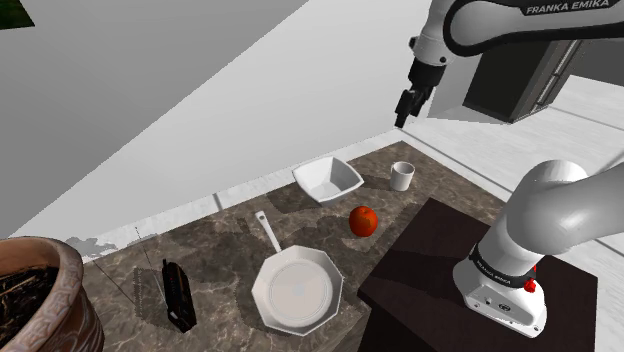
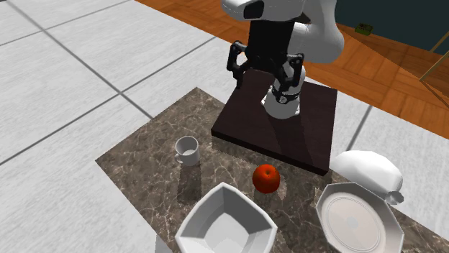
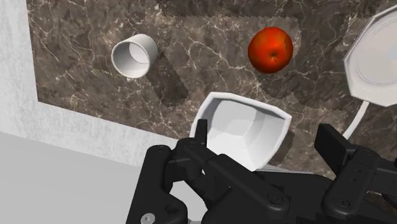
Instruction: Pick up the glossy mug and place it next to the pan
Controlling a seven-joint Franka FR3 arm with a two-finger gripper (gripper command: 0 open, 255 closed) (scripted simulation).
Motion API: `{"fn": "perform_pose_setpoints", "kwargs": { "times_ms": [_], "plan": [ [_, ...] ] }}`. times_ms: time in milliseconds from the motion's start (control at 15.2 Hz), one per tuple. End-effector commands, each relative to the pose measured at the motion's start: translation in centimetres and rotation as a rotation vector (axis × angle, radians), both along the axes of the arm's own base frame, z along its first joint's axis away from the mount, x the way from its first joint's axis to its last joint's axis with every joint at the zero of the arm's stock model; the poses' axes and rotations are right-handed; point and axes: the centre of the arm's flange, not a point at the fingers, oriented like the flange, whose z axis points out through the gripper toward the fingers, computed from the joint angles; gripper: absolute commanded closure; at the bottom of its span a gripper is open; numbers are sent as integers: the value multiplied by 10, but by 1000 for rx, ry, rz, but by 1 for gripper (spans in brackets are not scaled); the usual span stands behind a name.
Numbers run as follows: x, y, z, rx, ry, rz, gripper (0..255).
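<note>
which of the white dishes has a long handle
The flat octagonal pan: a thin handle sticks out from its rim. The square bowl and small mug show none.

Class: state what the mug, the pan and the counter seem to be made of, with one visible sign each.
Mug: plain white and smooth, perhaps ceramic; the look leaves it open. Pan: white too, smooth, material unclear. Counter: dark brown stone, likely marble, by its pale veins.
</note>
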Motion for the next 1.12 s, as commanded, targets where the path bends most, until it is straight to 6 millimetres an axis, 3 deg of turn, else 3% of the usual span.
{"fn": "perform_pose_setpoints", "kwargs": {
  "times_ms": [0,1056],
  "plan": [
    [3,-12,-23,-7,2,-2,0],
    [37,-108,-204,-57,37,-23,0]
  ]
}}
